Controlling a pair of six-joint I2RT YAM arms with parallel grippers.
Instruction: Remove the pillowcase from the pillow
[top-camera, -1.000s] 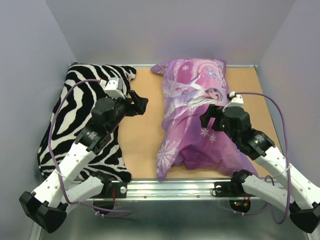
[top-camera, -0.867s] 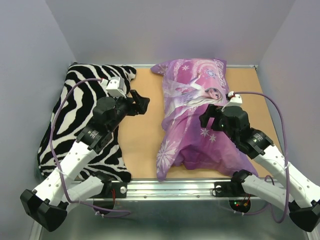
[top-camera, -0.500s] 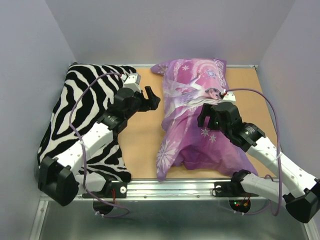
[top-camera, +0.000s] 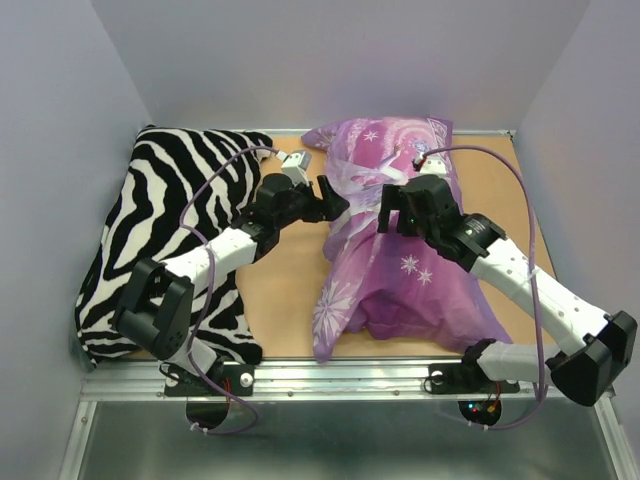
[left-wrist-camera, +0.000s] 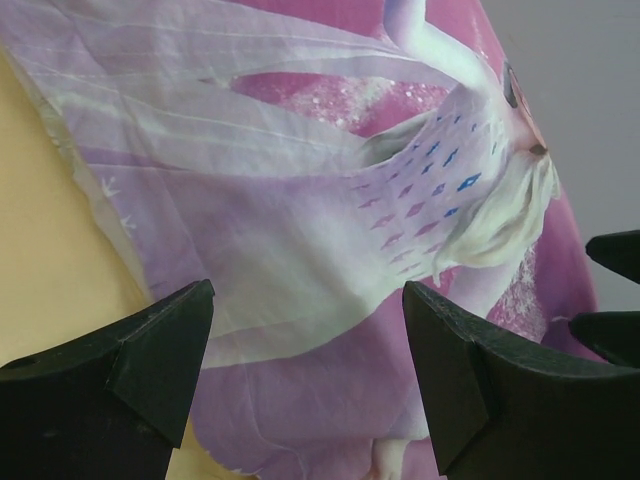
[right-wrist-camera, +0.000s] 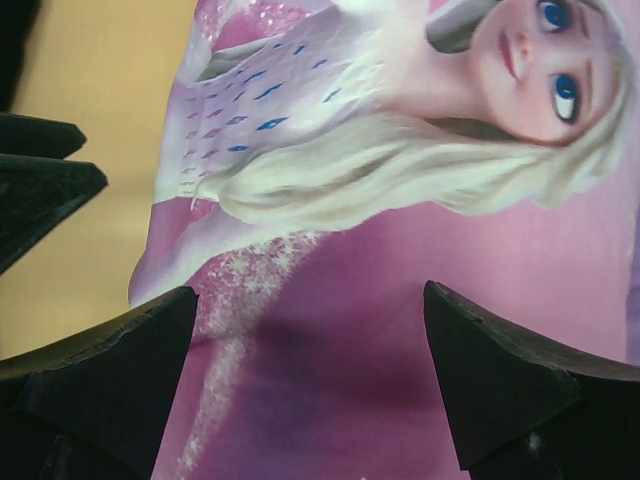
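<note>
The purple-pink pillowcase (top-camera: 400, 270) with snowflakes and a princess print lies lengthwise on the wooden table, stuffed full; the white pillow inside is hidden. My left gripper (top-camera: 335, 200) is open at the pillowcase's left edge, its fingers (left-wrist-camera: 150, 350) spread before the printed fabric (left-wrist-camera: 330, 250). My right gripper (top-camera: 392, 212) is open just above the pillowcase's upper middle, its fingers (right-wrist-camera: 490, 370) wide over the princess print (right-wrist-camera: 420, 150). The two grippers face each other a short way apart; the left one's tips show at the left edge of the right wrist view (right-wrist-camera: 40, 170).
A black-and-white zebra-striped pillow (top-camera: 160, 240) fills the table's left side under the left arm. Bare wooden table (top-camera: 285, 290) lies between the two pillows. Grey walls enclose the table on three sides; a metal rail (top-camera: 340, 375) runs along the near edge.
Both arms have reached farther from their bases. The left gripper moved right from over the bare wooden table to the pillowcase's left edge; the right gripper moved up-left over the princess print.
</note>
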